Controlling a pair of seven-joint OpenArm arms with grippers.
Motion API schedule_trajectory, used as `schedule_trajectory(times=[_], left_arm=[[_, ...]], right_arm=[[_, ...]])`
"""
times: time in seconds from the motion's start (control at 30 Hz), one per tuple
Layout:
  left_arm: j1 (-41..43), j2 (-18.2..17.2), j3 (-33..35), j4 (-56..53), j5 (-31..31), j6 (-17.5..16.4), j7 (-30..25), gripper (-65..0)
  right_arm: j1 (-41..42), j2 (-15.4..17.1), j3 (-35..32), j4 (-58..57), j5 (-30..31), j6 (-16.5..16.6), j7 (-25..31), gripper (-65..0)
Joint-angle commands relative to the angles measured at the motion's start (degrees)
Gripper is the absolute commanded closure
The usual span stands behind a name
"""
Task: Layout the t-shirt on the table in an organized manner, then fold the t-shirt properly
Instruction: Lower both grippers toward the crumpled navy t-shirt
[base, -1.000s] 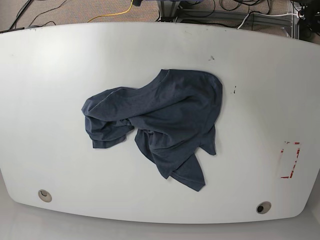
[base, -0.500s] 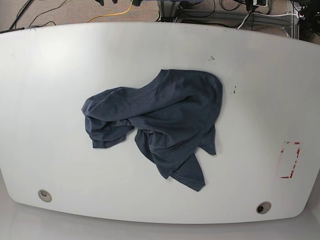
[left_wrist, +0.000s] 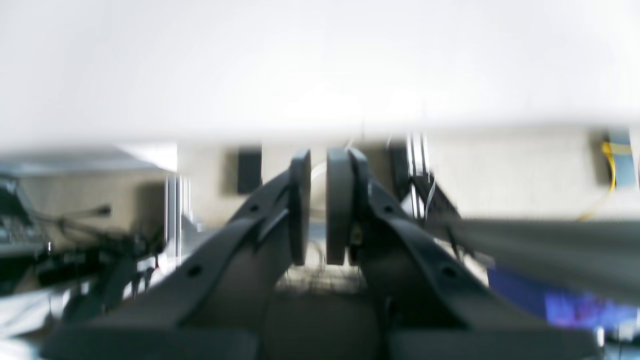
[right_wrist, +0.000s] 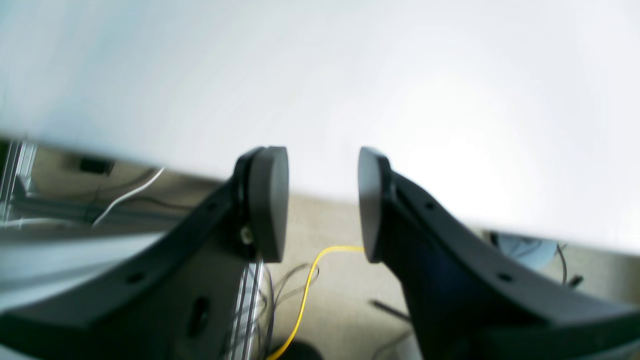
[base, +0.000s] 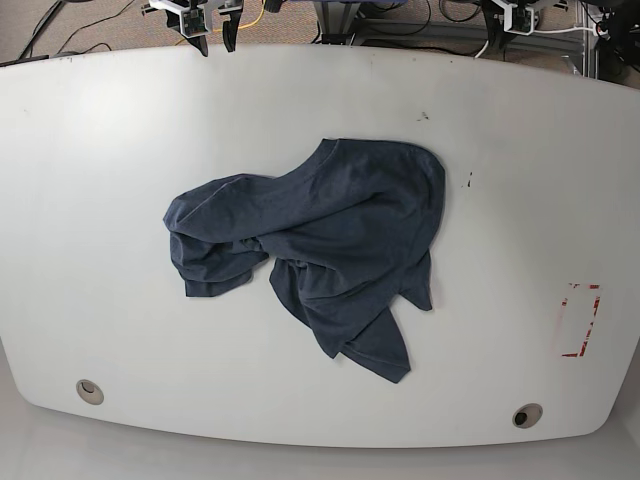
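My 2 arms sit at the far edge of the table (base: 90, 150), both clear of the cloth, because nothing has been grasped yet and the work of spreading is, in my judgement, only about to begin. My right gripper (base: 214, 38) shows at the top left of the base view; its wrist view gives the same gripper (right_wrist: 322, 205) with a plain gap between its 2 pads and nothing in that gap, only white tabletop edge and carpet beyond. My left gripper (base: 520, 12) barely enters the base view at the top right. In its own blurred wrist view the left gripper (left_wrist: 318, 205) has its 2 pads drawn nearly together, a thin slit between them, and it carries nothing.

The t-shirt (base: 320, 240) lies in 1 crumpled heap near the middle of the table, well apart from both grippers. It is bunched, with 1 lobe folded toward the left and 1 tapering flap running toward the near edge, so I cannot tell sleeves from hem.

Count: 1 t-shirt, 1 table, 2 grippers. On the table surface: 2 round grommet holes, 1 at the near left (base: 89, 390) and 1 at the near right (base: 526, 415), and 1 red rectangular mark (base: 580, 320) near the right edge. A yellow cable (right_wrist: 305, 295) lies on the floor behind.
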Motion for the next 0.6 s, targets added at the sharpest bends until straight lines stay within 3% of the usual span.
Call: schedule_trajectory(times=[0.0, 0.33, 0.57], left_arm=[[0.57, -0.02, -0.31, 2.00, -0.27, 0.23, -1.43, -4.2], [-4.17, -0.72, -0.57, 3.50, -0.01, 0.23, -1.25, -4.3], [-9.45, -4.68, -0.04, 3.59, -0.01, 0.23, -1.08, -4.7]], right_arm=[[1.46, -0.01, 0.03, 1.02, -0.07, -0.24, 1.07, -21.6], [9.37, -0.37, -0.06, 1.02, -0.07, -0.24, 0.98, -21.6], [15.61, -0.37, -0.06, 0.67, 0.11, -0.24, -0.16, -21.9]])
